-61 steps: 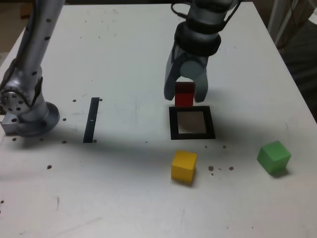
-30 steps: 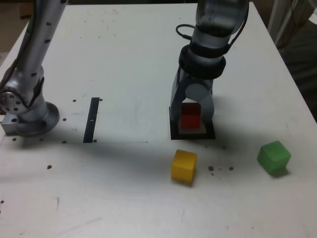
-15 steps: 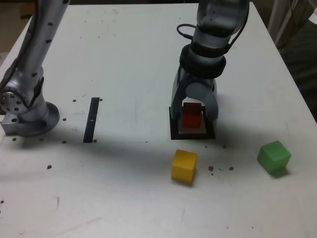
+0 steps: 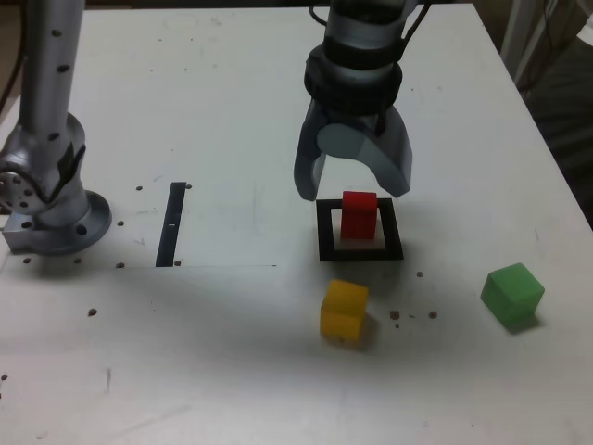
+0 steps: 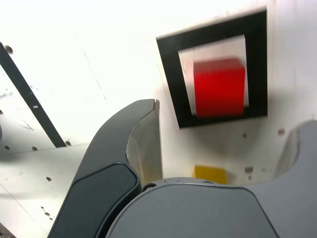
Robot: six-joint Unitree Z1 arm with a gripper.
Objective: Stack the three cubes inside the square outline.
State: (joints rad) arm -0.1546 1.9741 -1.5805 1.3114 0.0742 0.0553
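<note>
Released and spread wide, the end effector (image 4: 354,188) hangs in the upper middle of the exterior frame, its two grey jaws standing apart above the small matte red cube (image 4: 359,215) and gripping nothing.

At the far left of that frame sits the arm's silver round base (image 4: 51,209) on the white counter (image 4: 232,93); just right of it lies a thin straight black strip (image 4: 171,223). In the centre, the flat thick black square outline (image 4: 359,231) holds the red cube on its pale middle. Below it, at lower centre, stands the small matte yellow cube (image 4: 344,311), and well apart at the lower right the small matte green cube (image 4: 511,294); both are outside the outline.

All three cubes look like light, rigid, solid-coloured blocks with flat, dull faces that should not slip much. I judge the best hold is across two opposite side faces, near mid-height, with the jaws squared to the block so it does not twist when set on the red one.

In the wrist view the end effector's own dark body fills the lower frame, so only a sliver of the yellow cube shows and the green one is out of sight. The red cube there is blurred, and whether it sits exactly centred in the outline is hard to tell.
</note>
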